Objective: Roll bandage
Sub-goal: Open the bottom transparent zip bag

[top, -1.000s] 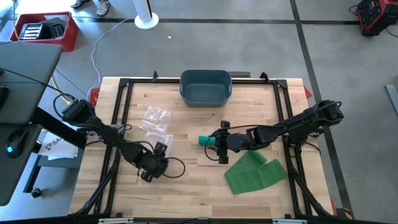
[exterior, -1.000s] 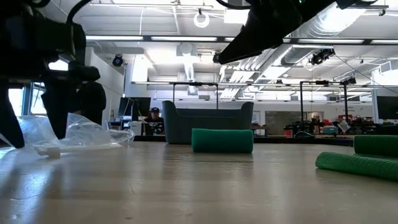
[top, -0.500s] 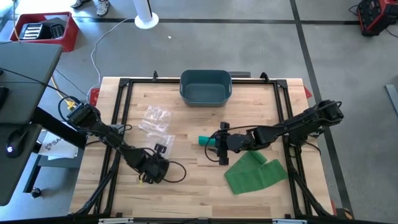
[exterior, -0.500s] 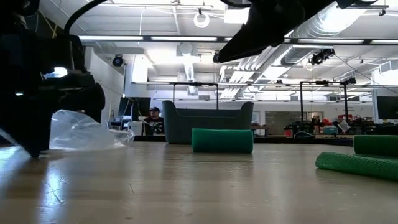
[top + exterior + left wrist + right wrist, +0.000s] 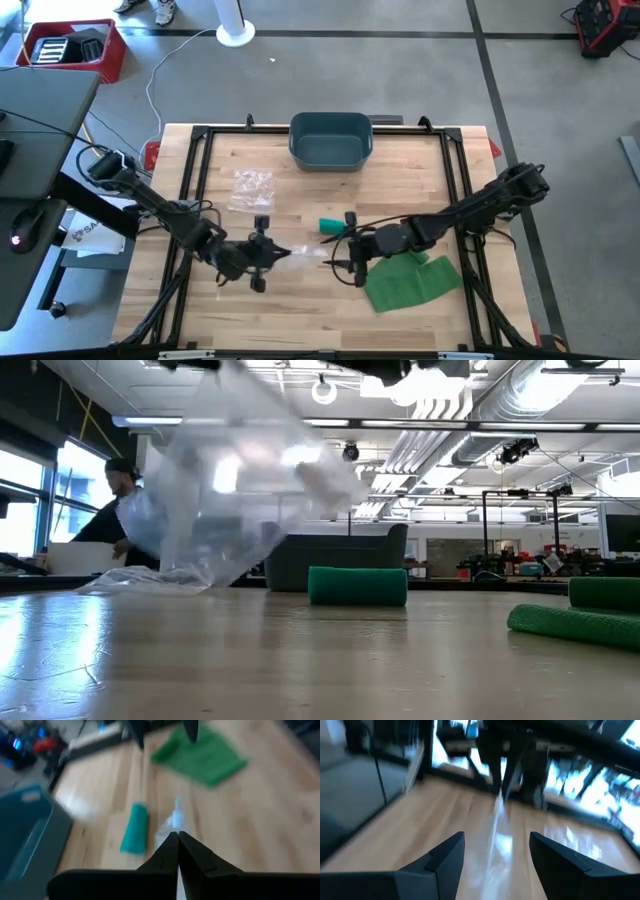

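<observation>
teal bandage roll (image 5: 331,226), green cloth (image 5: 408,281), clr bag (image 5: 235,485)

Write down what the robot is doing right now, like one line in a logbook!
left end effector: shut on clear plastic bag, lifted | right end effector: open, facing bag | teal bandage roll: on table

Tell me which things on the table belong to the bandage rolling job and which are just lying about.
Job: rolled teal bandage; unrolled green bandage; clear plastic bag pinched in the left gripper; open right gripper.
Lying about: second plastic bag; teal bin.
</observation>
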`<state>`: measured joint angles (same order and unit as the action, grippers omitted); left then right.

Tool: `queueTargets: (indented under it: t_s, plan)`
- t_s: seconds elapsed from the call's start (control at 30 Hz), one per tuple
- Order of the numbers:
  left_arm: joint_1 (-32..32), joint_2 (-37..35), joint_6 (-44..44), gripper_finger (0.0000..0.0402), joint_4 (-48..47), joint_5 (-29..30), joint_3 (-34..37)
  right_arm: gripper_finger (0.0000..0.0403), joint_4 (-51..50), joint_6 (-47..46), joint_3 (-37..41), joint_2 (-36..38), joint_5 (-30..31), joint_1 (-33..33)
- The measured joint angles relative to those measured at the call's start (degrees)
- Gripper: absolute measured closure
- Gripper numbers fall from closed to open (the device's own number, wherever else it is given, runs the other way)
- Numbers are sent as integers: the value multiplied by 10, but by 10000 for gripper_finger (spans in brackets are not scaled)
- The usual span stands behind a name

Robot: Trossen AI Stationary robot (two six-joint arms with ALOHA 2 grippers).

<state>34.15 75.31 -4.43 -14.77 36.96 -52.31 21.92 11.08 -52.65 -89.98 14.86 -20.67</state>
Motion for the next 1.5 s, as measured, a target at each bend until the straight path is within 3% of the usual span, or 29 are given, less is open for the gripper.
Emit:
queueTargets:
  t_s: [0.13, 0.37, 0.5, 0.7, 0.87, 1.23, 1.4, 1.5]
  plan:
    - [-5, -9, 39, 401, 47, 0, -1, 187, 81, 6, -8, -31, 1, 5]
    - [-9, 4, 51, 401, 65, 28, 0, 215, 24, 1, -85, -89, -2, 8]
    - [-8, 4, 49, 401, 71, 31, 0, 271, -43, -34, -119, -103, 32, 8]
    - [-3, 4, 33, 401, 66, 54, 0, 389, -80, -34, -121, -102, 78, 9]
    - [-9, 14, 0, 388, 69, 43, 0, 399, -127, -47, -122, -97, 89, 9]
    - [-43, 110, -27, 251, 127, 39, 0, 402, -269, -105, -122, -65, 87, 7]
    - [-36, 112, -6, 246, 150, 90, 0, 402, -290, -111, -122, -60, 85, 7]
    - [-36, 108, 19, 253, 163, 90, 0, 402, -291, -111, -122, -60, 76, 7]
